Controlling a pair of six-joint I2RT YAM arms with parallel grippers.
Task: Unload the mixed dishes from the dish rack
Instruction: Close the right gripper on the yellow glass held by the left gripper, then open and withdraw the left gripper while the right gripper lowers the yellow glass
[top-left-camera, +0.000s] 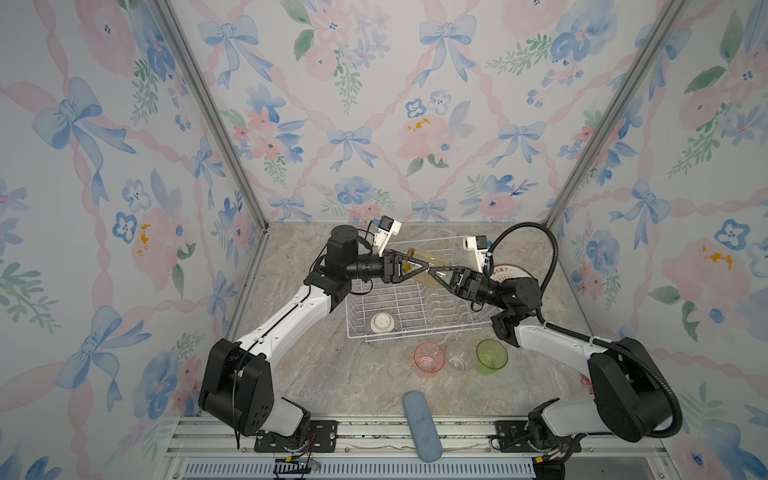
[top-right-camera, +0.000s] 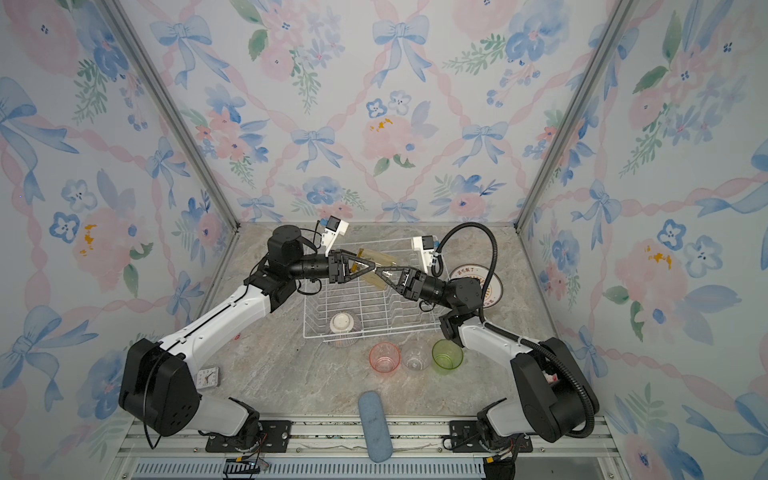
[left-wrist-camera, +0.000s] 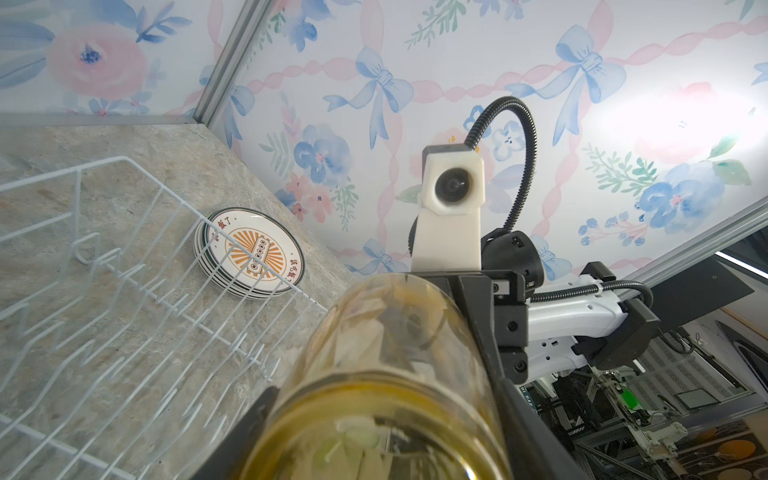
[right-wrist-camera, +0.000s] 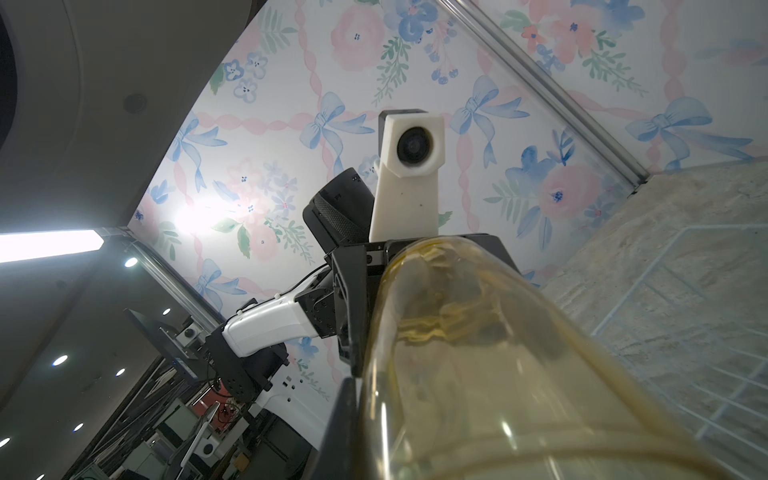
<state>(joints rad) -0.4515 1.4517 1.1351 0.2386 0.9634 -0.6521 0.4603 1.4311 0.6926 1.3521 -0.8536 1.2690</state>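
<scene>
Handover in frame centre, above the dish rack (top-left-camera: 415, 307): left gripper (top-left-camera: 422, 268) and right gripper (top-left-camera: 436, 273) both clench the yellow tumbler (top-left-camera: 436, 259), so the left probably must release next.

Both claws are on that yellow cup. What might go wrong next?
The left gripper and right gripper both grip the yellow tumbler above the dish rack; the right seems to pinch only its wall, so it may slip and fall when the left lets go. Setting it down could knock the pink tumbler, clear tumbler and green tumbler, standing close together.
</scene>
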